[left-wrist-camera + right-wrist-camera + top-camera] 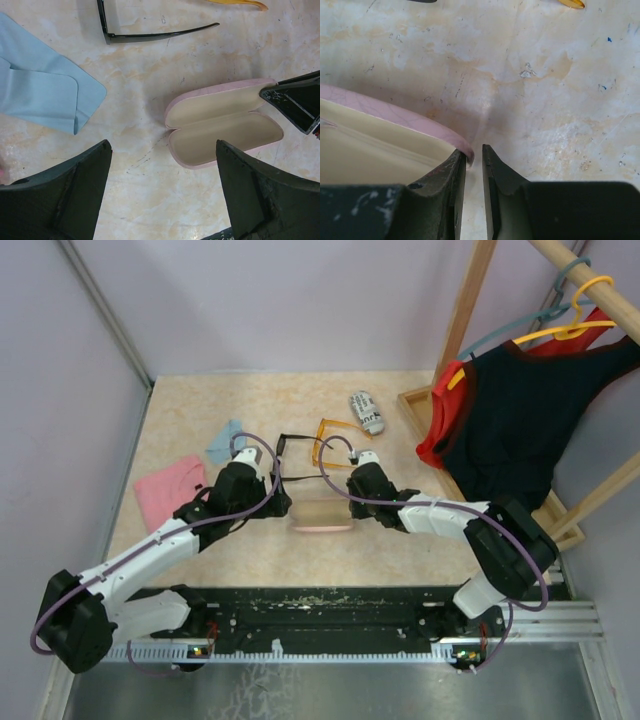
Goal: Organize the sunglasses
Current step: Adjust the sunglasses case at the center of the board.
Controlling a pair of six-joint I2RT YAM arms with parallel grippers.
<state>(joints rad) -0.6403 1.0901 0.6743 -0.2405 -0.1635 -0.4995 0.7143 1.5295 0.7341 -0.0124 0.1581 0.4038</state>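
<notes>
The pink case lies open at the table's middle, its cream inside empty. The black sunglasses lie unfolded just behind it; one arm shows in the left wrist view. The orange sunglasses lie to their right, with only a tip showing in the left wrist view. My left gripper is open and empty at the case's left end. My right gripper is at the case's right end, jaws nearly together with the lid's rim at the fingertips.
A black-and-white printed case lies at the back right. A blue cloth and a pink cloth lie at the left. A wooden rack with hanging clothes stands at the right edge.
</notes>
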